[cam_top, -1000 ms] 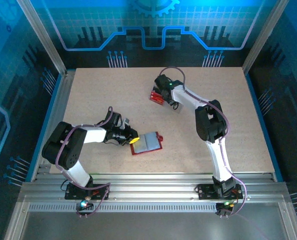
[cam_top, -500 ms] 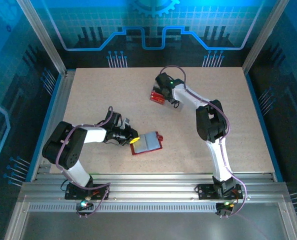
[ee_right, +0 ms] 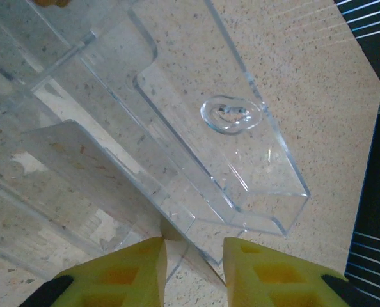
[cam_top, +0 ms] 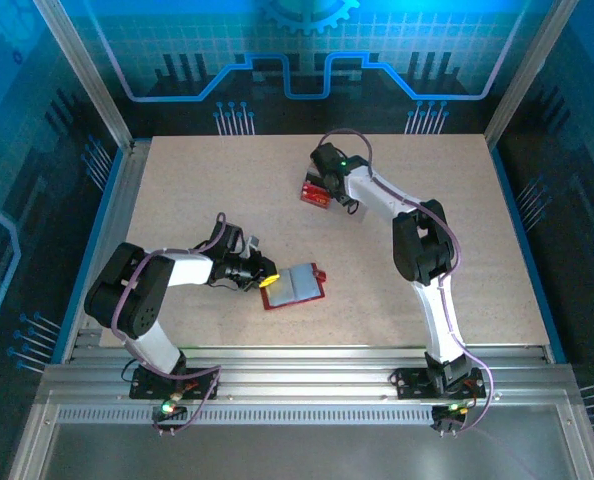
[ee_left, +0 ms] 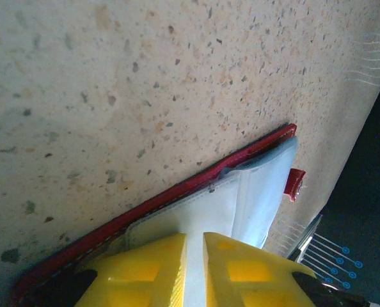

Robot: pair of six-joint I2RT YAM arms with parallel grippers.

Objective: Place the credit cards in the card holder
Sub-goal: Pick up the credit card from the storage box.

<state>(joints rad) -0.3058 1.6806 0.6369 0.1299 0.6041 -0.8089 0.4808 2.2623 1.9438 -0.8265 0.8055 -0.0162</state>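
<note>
The dark red card holder (cam_top: 295,285) lies open near the table's front left, its pale inner leaf (ee_left: 241,192) facing up. My left gripper (cam_top: 265,278) is at its left edge. In the left wrist view the left gripper (ee_left: 194,236) has its yellow fingers clamped on that pale leaf, with the red rim (ee_left: 177,192) beside them. My right gripper (cam_top: 322,188) is at the far middle of the table, over a clear plastic box (ee_right: 241,128). A pale credit card (ee_right: 94,166) stands slanted in the box. Its lower edge runs between the right gripper's (ee_right: 193,242) open fingers.
A bright red printed item lies just left of the right gripper. A small brown thing shows at the top left edge of the right wrist view. Metal rails (cam_top: 297,365) border the table's front edge.
The right gripper's fingers have drawn closer together around the card's edge, and the wrist has shifted slightly. The left arm and the card holder have not moved.
</note>
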